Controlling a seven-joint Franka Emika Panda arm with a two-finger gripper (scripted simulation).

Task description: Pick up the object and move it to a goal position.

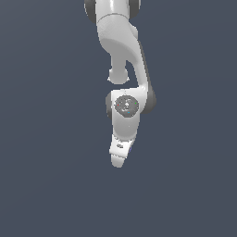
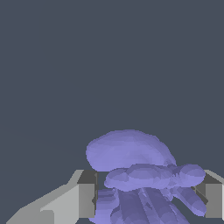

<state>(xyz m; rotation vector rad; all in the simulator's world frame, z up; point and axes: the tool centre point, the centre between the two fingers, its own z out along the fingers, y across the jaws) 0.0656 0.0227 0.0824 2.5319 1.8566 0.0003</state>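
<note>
Our claw [image 2: 148,197] sits low in the wrist view, its fingers [image 2: 86,194] parted around the purple clump [image 2: 131,153] (contact unclear, so we cannot tell if it grips). Lifting early could let that lumpy shape slip out.

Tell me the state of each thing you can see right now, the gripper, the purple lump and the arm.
gripper: fingers either side of the lump, apart by its width; contact cannot be told.
purple lump: sits between the gripper fingers, filling the gap; barely visible in the exterior view.
arm: bent, pointing down, gripper lowest.
</note>
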